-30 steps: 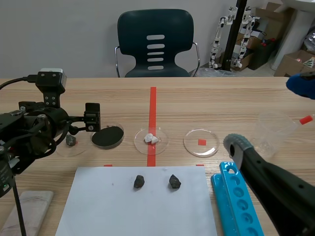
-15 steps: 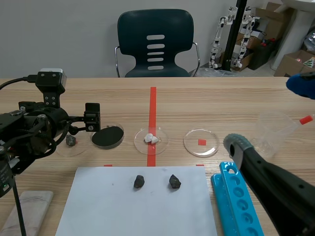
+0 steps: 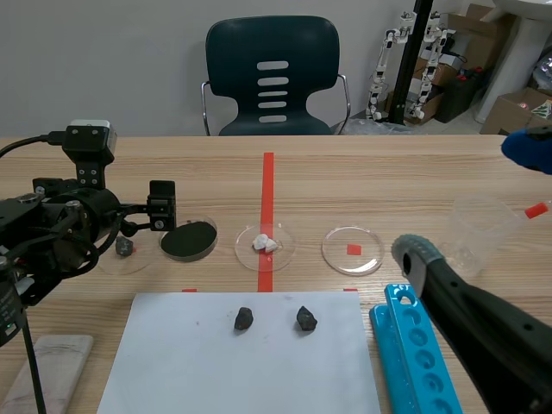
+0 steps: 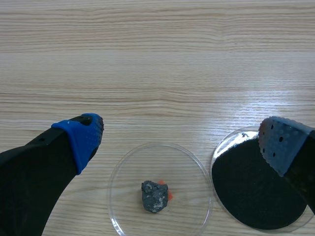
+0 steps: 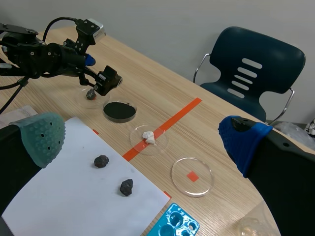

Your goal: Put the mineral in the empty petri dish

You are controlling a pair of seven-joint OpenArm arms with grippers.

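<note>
A dark mineral (image 3: 244,319) and a second mineral (image 3: 306,319) are lying ungrasped on the white paper (image 3: 172,362) at lower centre. Beyond, right of centre, the empty petri dish (image 3: 352,250) is standing unfilled. The left pincer (image 4: 182,142) is hanging wide open, holding nothing, above a far-left dish (image 4: 128,177) containing a stone (image 4: 154,196). The right pincer (image 5: 142,139) is likewise gaping, empty. Judgement: pick-up is pending, calling for a grasp on one mineral.

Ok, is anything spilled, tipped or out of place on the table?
Nothing stands out. The clear round petri dishes lie flat in a row: one holds a dark grey mineral lump, one black fill, one white lumps, the fourth dish is empty. Two dark lumps rest on the white paper sheet; nothing looks spilled.
</note>
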